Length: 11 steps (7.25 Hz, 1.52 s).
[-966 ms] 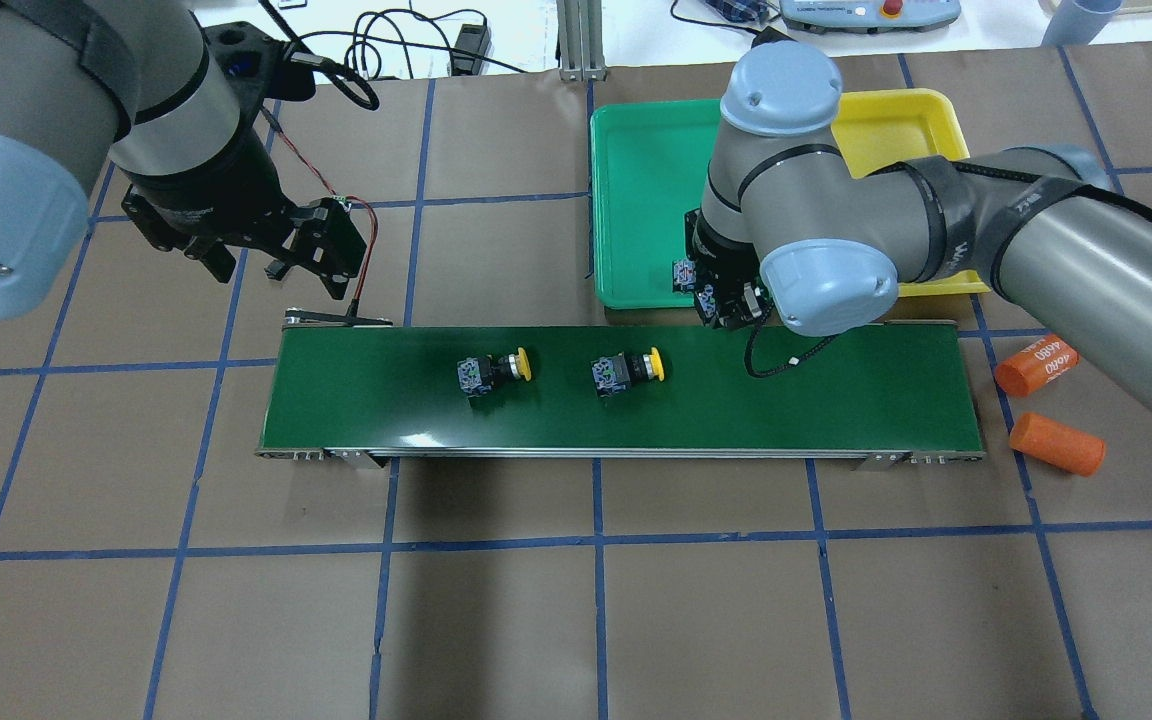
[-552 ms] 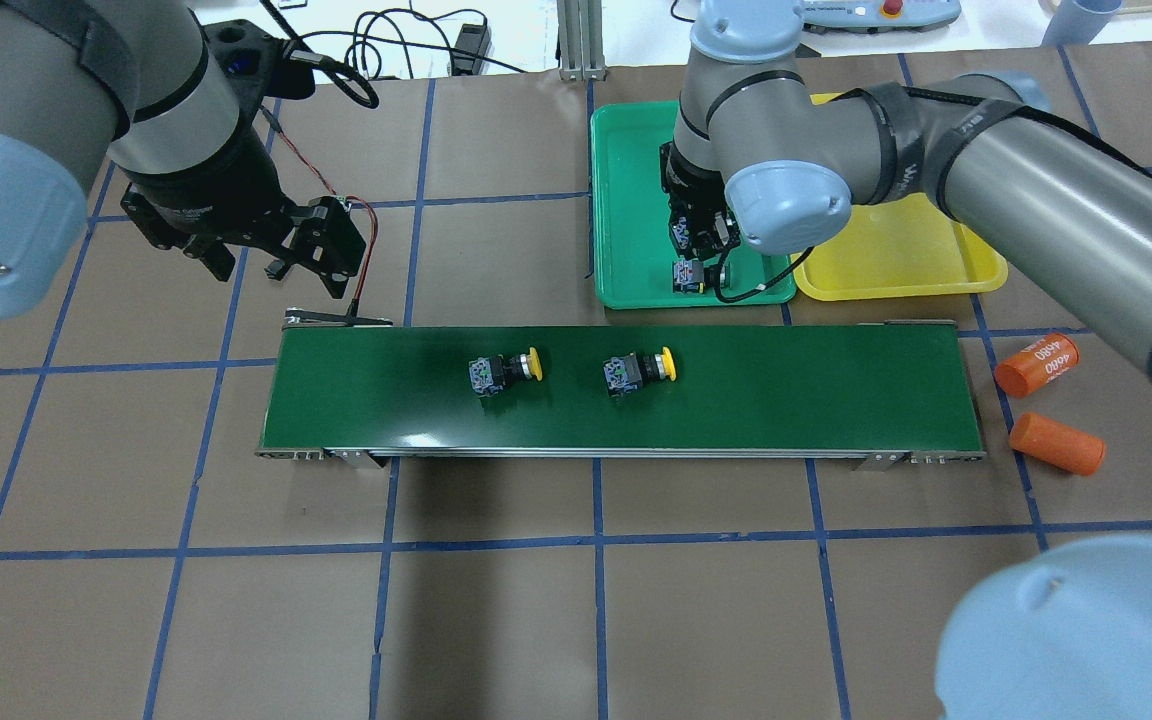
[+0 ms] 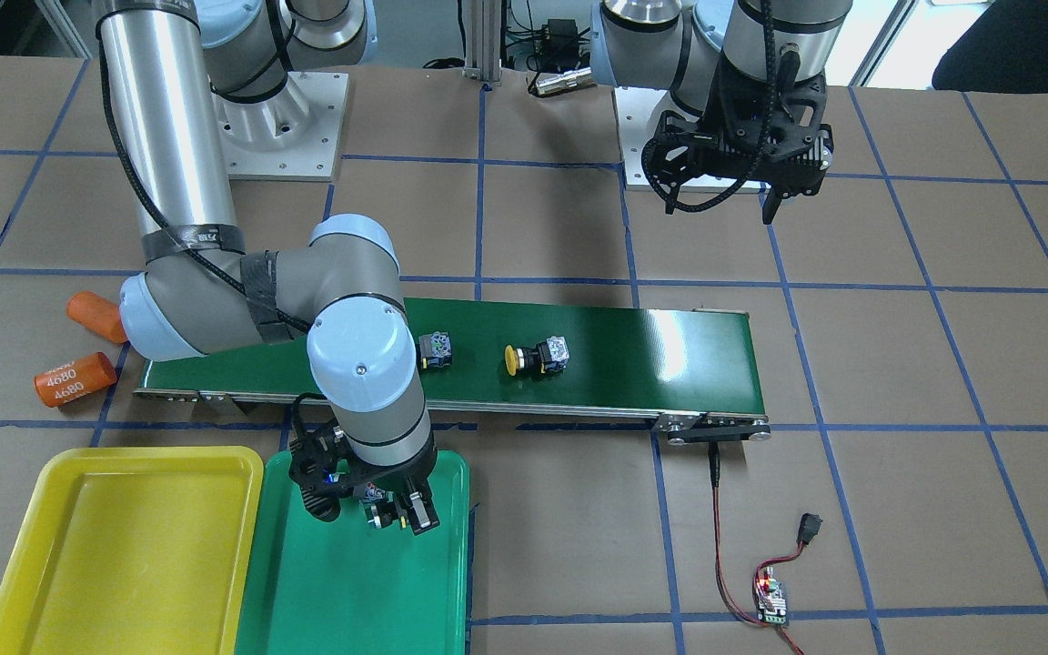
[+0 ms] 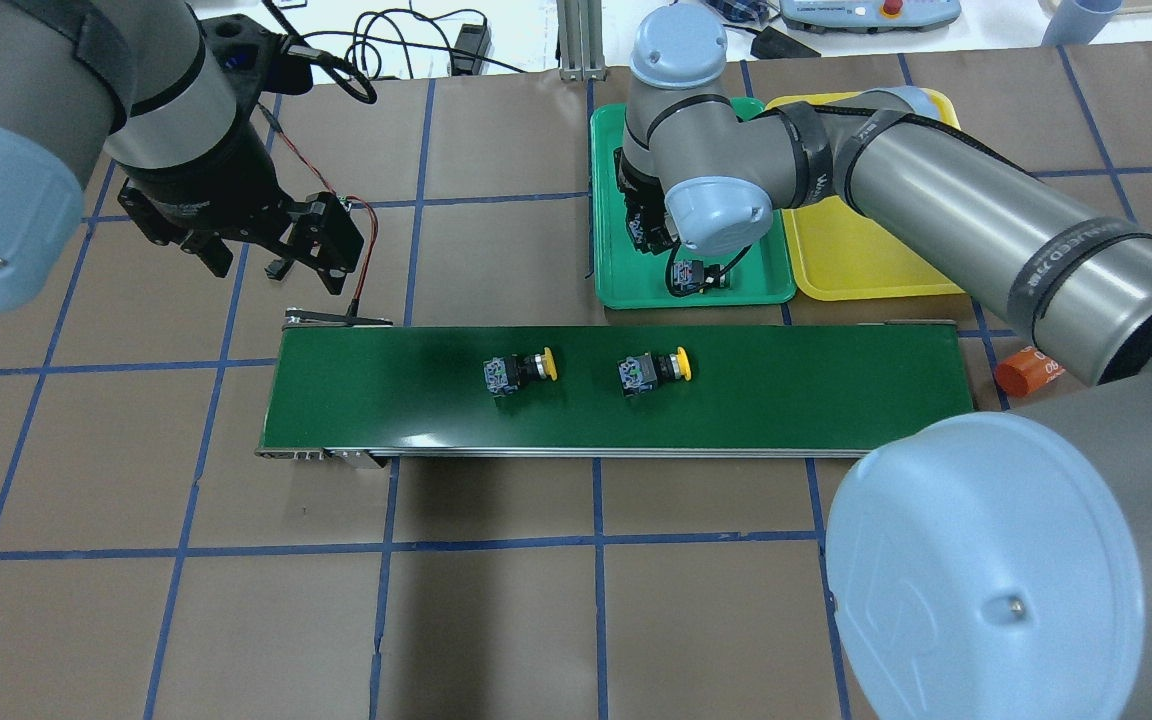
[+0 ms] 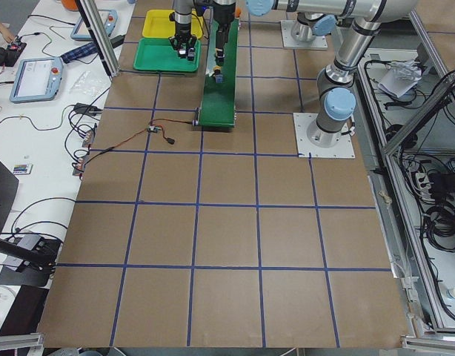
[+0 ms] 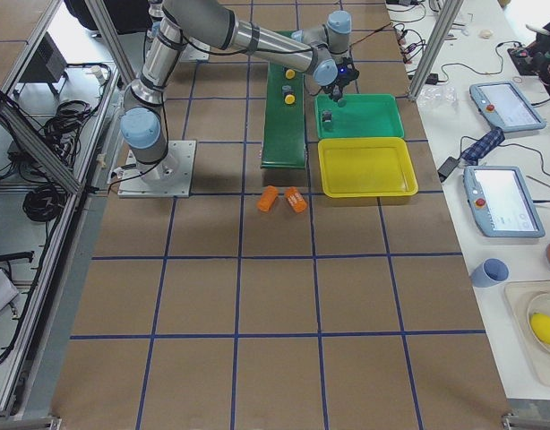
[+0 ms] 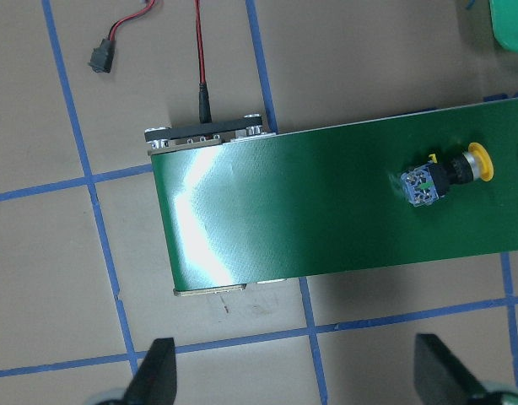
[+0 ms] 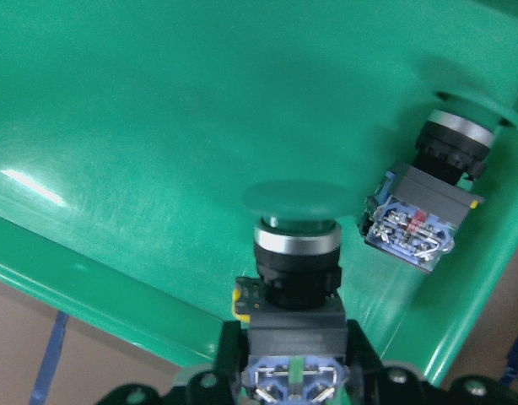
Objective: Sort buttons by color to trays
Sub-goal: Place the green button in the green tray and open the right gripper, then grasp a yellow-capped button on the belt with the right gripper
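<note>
Roughly halfway, judging by what sits where. The right gripper [image 8: 297,375] is clamped on the black body of the held green button [image 8: 294,240], cap pointing away from the wrist camera, above the floor of the green tray [image 8: 141,118]. I can't tell whether the cap touches the tray yet. Just beside it, at the right of the wrist view, the second green button [image 8: 428,198] lies on its side in the same tray, apart from the held one, so one green looks sorted and the other only needs letting go. In the front-facing view this arm hangs over the tray's upper edge, lower left of the frame. The yellow tray [image 3: 115,537] next to it holds nothing I can see. Both yellows are unsorted: the left yellow button [image 4: 521,369] and the right yellow button [image 4: 654,368] lie on their sides on the conveyor belt [image 4: 386,390], mid-frame in the overhead view, well apart from both trays. The left gripper [image 7: 294,380] has its fingers spread wide with nothing between them, hovering off the belt's end at the upper left of the overhead view. What's left: release this green one, then two pick-and-place runs to the yellow tray.
</note>
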### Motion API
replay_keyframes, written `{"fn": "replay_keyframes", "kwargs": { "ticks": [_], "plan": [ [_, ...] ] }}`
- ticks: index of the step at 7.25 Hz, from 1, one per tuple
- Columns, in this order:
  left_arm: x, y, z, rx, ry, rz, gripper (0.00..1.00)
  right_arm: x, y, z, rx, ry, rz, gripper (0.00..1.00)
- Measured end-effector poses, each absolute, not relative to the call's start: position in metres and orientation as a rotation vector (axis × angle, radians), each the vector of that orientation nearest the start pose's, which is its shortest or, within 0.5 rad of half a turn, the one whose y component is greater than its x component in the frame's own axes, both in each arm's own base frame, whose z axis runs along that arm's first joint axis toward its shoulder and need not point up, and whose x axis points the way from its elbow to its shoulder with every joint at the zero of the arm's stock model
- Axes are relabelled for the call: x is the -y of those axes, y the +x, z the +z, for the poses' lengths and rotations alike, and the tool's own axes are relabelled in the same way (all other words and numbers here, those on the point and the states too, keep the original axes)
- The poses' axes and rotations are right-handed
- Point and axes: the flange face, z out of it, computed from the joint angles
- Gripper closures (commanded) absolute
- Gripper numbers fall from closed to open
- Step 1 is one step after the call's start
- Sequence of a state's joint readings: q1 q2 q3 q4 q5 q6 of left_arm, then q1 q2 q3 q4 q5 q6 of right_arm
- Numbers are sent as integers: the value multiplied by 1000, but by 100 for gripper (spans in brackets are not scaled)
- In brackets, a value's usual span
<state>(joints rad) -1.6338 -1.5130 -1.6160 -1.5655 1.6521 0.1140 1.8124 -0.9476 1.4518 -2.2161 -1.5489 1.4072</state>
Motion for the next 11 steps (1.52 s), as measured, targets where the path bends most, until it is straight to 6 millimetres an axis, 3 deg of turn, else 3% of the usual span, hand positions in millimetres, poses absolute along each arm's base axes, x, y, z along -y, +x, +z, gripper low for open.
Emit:
{"fn": "replay_keyframes", "kwargs": {
  "ticks": [2,3,6,9,11],
  "plan": [
    [462,-154,493,-3048,270,-15,0,650,299,241,-2529,1655,-141,0],
    [462,-154,492,-3048,270,-6,0,642,295,258,-2532,1662,-135,0],
    [460,-152,491,-3050,266,21,0,580,269,296,-2578,1775,1,0],
    [464,-150,488,-3055,261,43,0,511,247,280,-2547,1933,102,0],
    [461,-150,494,-3059,264,28,0,498,243,268,-2554,1961,134,0]
  ]
}}
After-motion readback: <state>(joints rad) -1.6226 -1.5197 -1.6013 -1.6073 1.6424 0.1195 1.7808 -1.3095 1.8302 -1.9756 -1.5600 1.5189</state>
